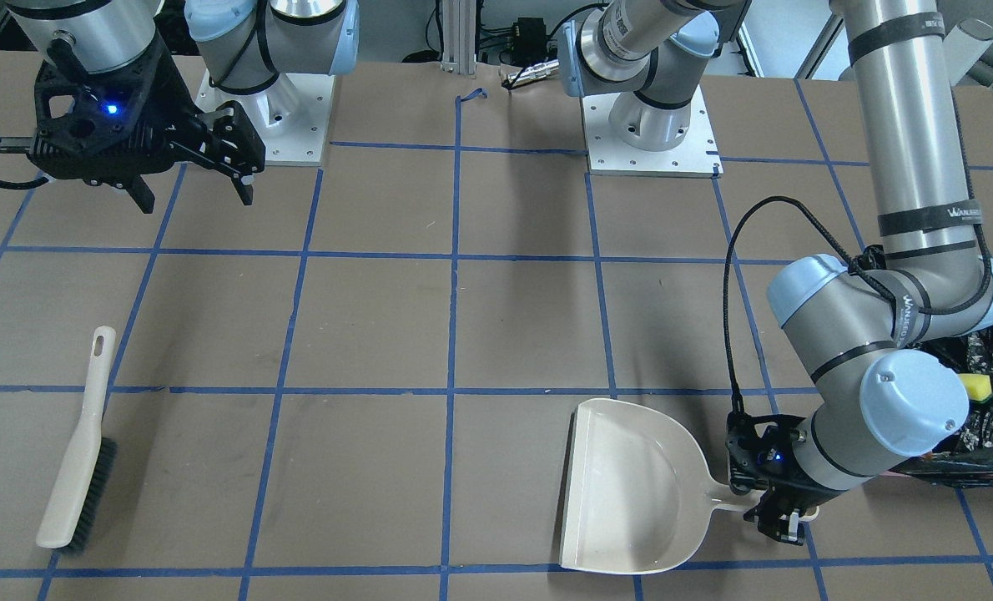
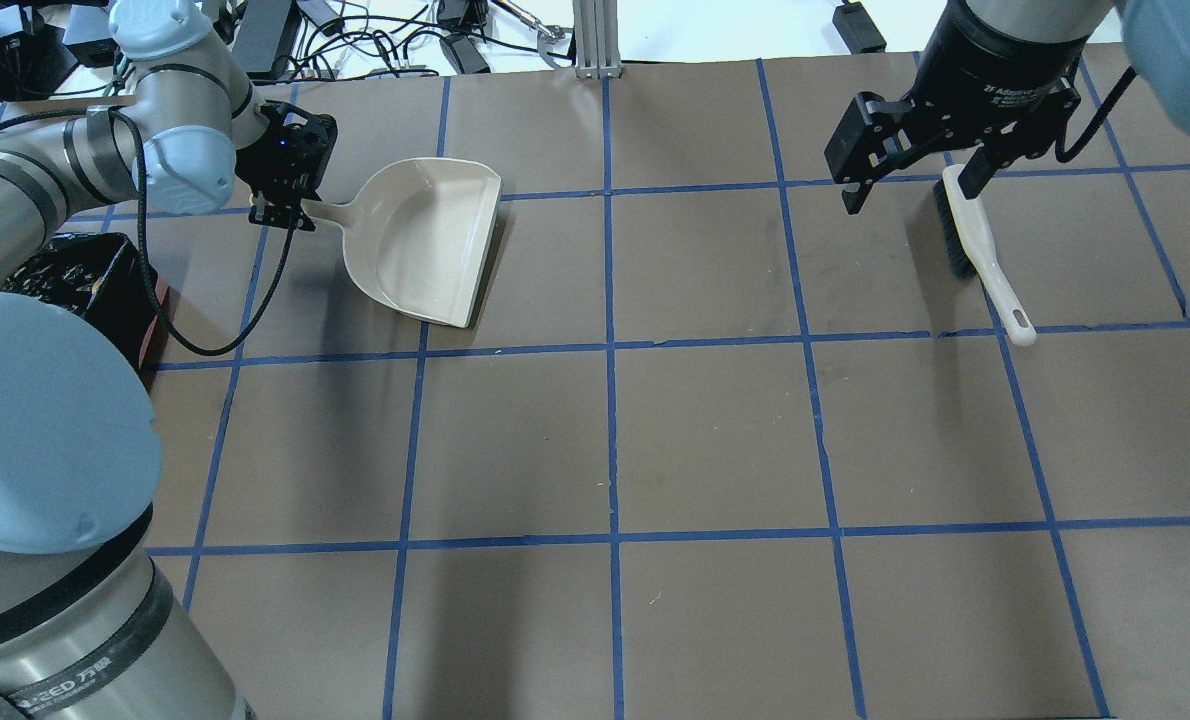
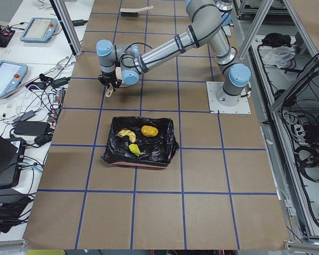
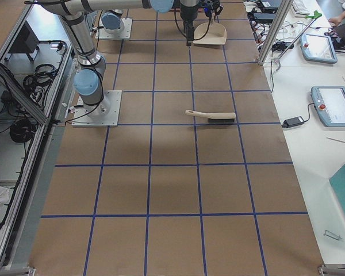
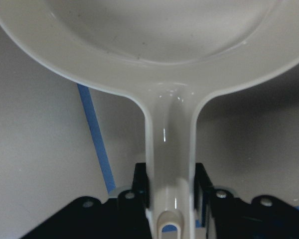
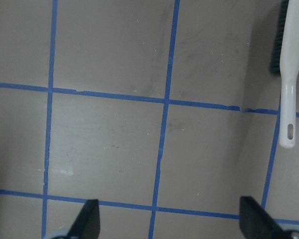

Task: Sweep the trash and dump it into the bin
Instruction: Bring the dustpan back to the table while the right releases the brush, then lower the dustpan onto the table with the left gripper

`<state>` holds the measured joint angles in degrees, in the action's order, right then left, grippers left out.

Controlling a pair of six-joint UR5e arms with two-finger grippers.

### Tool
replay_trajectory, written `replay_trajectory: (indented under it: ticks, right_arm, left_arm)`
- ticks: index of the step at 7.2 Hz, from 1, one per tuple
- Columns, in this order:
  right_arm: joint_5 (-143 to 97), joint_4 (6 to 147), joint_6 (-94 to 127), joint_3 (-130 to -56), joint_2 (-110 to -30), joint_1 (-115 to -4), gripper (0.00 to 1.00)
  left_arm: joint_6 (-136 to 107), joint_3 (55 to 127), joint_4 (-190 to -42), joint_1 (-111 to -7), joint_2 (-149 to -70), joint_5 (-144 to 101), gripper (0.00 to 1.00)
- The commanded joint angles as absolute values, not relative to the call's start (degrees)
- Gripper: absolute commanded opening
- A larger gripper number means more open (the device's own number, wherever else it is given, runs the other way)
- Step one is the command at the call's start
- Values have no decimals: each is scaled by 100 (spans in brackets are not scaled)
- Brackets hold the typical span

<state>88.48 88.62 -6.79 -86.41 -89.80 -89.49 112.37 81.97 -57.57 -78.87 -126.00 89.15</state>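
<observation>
The bin (image 3: 167,147), a pinkish box lined with crinkly black plastic, sits near the left end effector (image 2: 283,212), on the side away from the dustpan's (image 2: 425,240) scoop. In it lies the trash: a glossy golden lump (image 3: 149,130), a tan crescent (image 3: 125,134) and a yellow sponge (image 3: 134,150). The worktop (image 2: 715,440) is brown with a blue tape grid; cables (image 2: 395,45) trail past its far edge. The left end effector clamps the beige dustpan's handle. The right end effector (image 2: 905,192) hangs spread wide, empty, above a brush (image 2: 988,262) lying flat
</observation>
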Motion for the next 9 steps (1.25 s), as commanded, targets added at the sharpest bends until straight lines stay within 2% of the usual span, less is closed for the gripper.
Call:
replay_trajectory:
  ticks: [1, 5, 9]
  right_arm:
    - [8815, 9287, -694, -8648, -8825, -8956, 100]
    - [8798, 9211, -659, -8648, -8895, -8956, 100]
    - [8789, 9237, -615, -8648, -8851, -8956, 100]
  left_arm:
    - [11119, 7930, -5957, -7901, -12717, 8947, 0]
    - [10136, 7866, -6843, -7972, -12666, 8991, 0]
    - [10108, 7831, -6856, -7989, -12656, 9246, 0]
